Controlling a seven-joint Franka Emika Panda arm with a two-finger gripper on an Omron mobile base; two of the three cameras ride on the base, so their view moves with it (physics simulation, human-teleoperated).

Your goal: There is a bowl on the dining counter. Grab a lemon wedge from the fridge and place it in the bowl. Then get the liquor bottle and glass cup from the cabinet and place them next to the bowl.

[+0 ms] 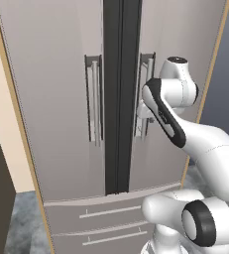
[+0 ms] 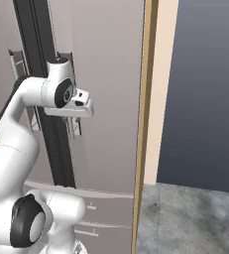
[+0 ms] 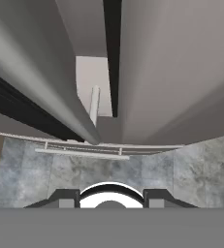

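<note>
The silver-grey fridge fills the space ahead, both French doors closed with a dark seam between them. My hand hovers close to the right door, beside its long vertical handle. In the hand view I look down the door face at a pale handle bar in its recess and the drawer fronts below. My gripper is open, its fingertips wide apart and holding nothing. The lemon wedge, bowl, dining counter, liquor bottle, glass cup and cabinet are out of view.
The left door handle stands across the seam. Two drawers with bar handles sit under the doors. A tan wooden panel edges the fridge's right side, with a dark wall and grey mottled floor beyond.
</note>
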